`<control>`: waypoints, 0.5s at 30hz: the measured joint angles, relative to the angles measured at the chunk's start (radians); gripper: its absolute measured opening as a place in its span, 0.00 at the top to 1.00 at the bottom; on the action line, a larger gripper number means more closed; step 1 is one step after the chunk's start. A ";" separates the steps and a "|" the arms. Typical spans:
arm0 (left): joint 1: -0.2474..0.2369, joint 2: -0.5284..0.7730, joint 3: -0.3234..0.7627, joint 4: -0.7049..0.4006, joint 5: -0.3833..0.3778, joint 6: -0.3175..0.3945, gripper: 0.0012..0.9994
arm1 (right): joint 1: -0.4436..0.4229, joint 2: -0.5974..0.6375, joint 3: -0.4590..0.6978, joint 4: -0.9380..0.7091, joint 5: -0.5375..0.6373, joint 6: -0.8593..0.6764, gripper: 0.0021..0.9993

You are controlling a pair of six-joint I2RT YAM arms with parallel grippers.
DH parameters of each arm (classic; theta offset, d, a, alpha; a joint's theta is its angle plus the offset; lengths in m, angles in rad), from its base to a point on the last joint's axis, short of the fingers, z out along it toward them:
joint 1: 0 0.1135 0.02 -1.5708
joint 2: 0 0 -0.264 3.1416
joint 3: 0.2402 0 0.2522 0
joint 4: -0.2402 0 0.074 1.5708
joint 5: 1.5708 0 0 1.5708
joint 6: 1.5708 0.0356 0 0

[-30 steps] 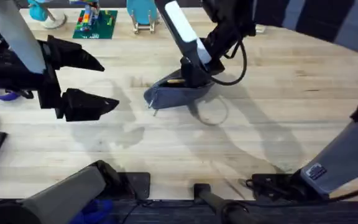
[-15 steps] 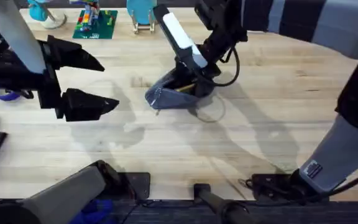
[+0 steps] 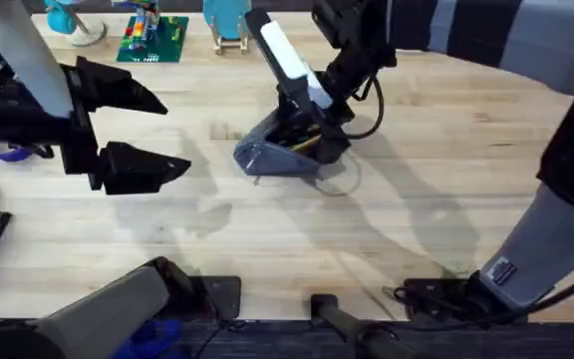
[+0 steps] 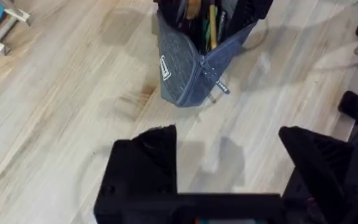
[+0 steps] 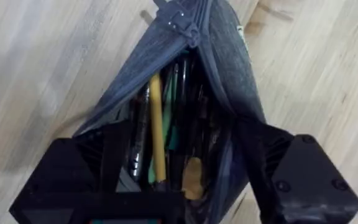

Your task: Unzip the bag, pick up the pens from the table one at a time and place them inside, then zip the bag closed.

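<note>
Bag (image 3: 285,150) unzipped, right claw (image 3: 312,118) spread inside it; left claw (image 3: 152,130) spread, well apart

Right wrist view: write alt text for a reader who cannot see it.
An open blue-grey bag lies on the pale wooden table, seen from just above its unzipped mouth, with a yellow pen and several darker pens inside. The right gripper is at the opening, its black fingers spread to either side of it.

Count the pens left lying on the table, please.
0 on the table. A yellow pen and other dark, slim items sit inside the open bag; the arms may hide some tabletop.
</note>
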 joint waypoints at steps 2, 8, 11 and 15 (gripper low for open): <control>0.000 0.000 0.000 0.000 0.000 0.000 0.00 | 0.000 0.000 0.000 0.000 0.002 0.012 0.00; 0.000 0.000 0.000 0.000 0.000 0.000 0.00 | 0.000 -0.001 0.004 -0.001 0.003 0.072 0.00; 0.000 0.000 0.000 0.000 0.000 0.000 0.00 | 0.000 -0.005 0.020 -0.008 0.003 0.130 0.00; 0.000 0.000 0.000 0.000 0.000 0.000 0.00 | 0.000 -0.024 0.063 -0.008 0.010 0.239 0.00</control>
